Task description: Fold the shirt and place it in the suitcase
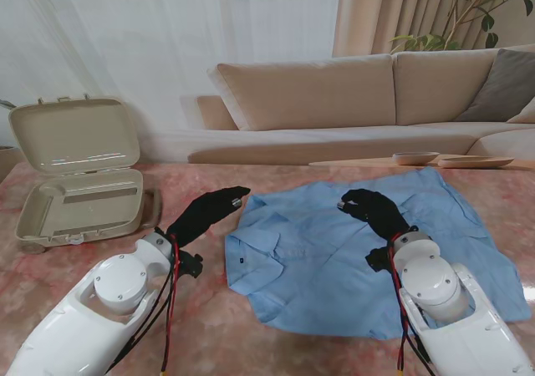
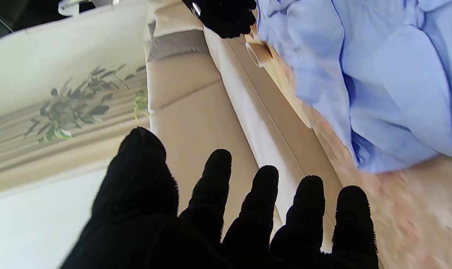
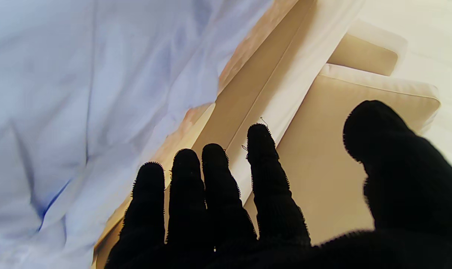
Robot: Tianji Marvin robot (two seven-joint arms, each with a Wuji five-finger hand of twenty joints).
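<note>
Pink marbled tabletop (image 1: pixel 251 326) filling the lower frame, beige sofa (image 1: pixel 351 100) and white curtain behind. Light blue button-up shirt (image 1: pixel 334 251) spread flat at centre-right, collar toward the left. Open beige hard-shell suitcase (image 1: pixel 79 175) at upper left, lid raised, well apart from the shirt. Black-gloved left hand (image 1: pixel 205 213) just beside the collar, fingers (image 2: pixel 218 175) spread, holding nothing. Black-gloved right hand (image 1: pixel 374 210) over the shirt's middle, fingers (image 3: pixel 261 149) extended and apart, empty too.
</note>
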